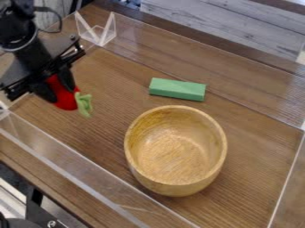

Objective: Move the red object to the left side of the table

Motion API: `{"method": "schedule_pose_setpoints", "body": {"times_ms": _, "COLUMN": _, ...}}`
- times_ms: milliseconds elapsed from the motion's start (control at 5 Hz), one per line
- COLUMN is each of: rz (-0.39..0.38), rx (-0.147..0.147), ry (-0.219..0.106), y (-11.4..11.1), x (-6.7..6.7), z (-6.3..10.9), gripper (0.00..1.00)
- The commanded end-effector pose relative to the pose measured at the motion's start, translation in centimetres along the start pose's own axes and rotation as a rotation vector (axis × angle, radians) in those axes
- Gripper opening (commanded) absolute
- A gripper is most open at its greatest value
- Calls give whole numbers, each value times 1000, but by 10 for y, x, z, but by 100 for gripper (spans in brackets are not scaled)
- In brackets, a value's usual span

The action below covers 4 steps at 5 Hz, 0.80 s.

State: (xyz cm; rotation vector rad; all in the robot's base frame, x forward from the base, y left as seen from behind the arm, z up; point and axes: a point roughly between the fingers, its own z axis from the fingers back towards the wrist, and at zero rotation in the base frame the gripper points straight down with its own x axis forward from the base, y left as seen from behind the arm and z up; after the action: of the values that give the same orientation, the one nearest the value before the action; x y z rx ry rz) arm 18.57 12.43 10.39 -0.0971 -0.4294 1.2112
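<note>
The red object [67,96], a small red toy fruit with a light green leafy tip, hangs just above the left part of the brown wood-grain table [143,105]. My gripper [57,89] is shut on it, black fingers on either side, with the arm reaching in from the upper left. Part of the fruit is hidden behind the fingers.
A flat green rectangular block [177,88] lies near the middle of the table. A round wooden bowl [177,148] stands at the front right. Clear acrylic walls [71,169] edge the table on all sides.
</note>
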Motion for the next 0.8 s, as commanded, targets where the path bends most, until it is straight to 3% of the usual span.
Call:
{"method": "schedule_pose_setpoints", "body": {"times_ms": 0, "rz": -47, "rx": -19, "ry": -27, "y": -7, "x": 12, "z": 2, "gripper": 100}}
{"method": "schedule_pose_setpoints", "body": {"times_ms": 200, "rz": -93, "rx": -29, "ry": -22, "y": -16, "x": 16, "z": 0, "gripper": 100}}
{"method": "schedule_pose_setpoints", "body": {"times_ms": 600, "rz": -213, "rx": -65, "ry": 8, "y": -31, "x": 6, "z": -7, "gripper": 100}}
